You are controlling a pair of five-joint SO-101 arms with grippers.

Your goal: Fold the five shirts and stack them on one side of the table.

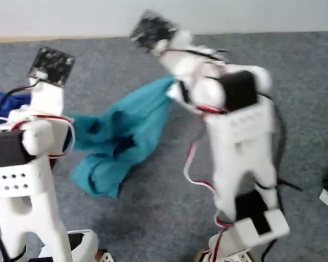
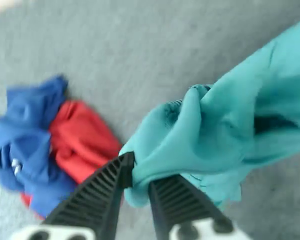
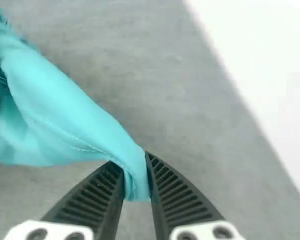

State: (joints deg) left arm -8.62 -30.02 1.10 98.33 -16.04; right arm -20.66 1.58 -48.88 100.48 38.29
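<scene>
My left pincer [image 2: 140,172]: nearly closed, its ribbed fingers pinching a bunched edge of the teal shirt [image 2: 230,115].
My right pincer [image 3: 135,170]: nearly closed too, clamped on another edge of the same shirt (a thin fold of cloth fills the narrow gap).
The teal shirt: strung between my two pincers over the middle of the table [image 1: 295,76], crumpled and twisted, with its loose end sagging onto the grey surface near my left arm.
The blue shirt [image 2: 25,130]: heaped at the table's left edge, beside my left arm.
The red shirt [image 2: 82,140]: bunched up, touching the blue one and partly tucked under it, apart from the teal shirt.
</scene>
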